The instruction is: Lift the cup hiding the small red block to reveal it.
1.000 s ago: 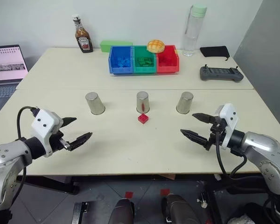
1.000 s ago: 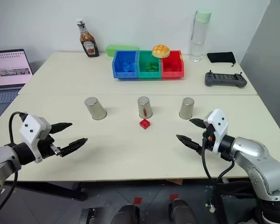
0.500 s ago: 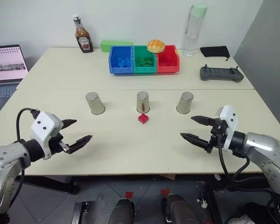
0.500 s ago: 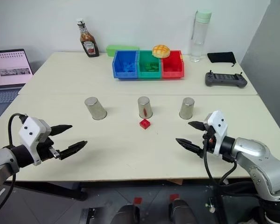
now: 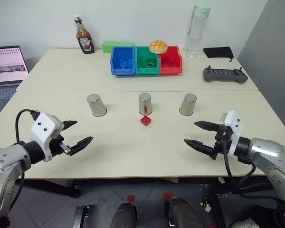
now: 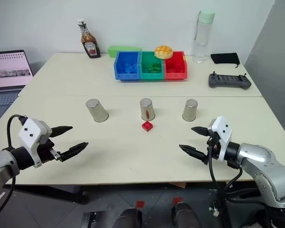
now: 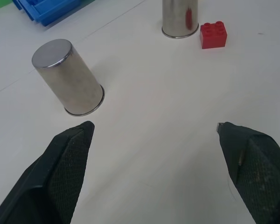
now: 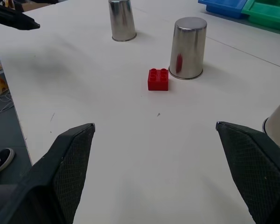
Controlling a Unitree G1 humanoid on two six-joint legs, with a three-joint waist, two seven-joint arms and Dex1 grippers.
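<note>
— Red plastic: where was the small red block (image 5: 145, 120) seen?
— It was seen uncovered on the table (image 5: 133, 147), just before the middle cup (image 5: 145, 103).
— And each pincer?
— The left pincer (image 5: 77, 134) and right pincer (image 5: 198, 134) were held wide apart, nothing gripped.

Ketchup (image 5: 84, 35), bottle (image 5: 198, 29), bun (image 5: 158, 46) on bins (image 5: 146, 61), controller (image 5: 225, 75), pouch (image 5: 218, 52), laptop (image 5: 7, 66) along table (image 5: 133, 152) far side.

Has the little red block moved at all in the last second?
No. The small red block sits in the same spot just in front of the middle cup.
</note>
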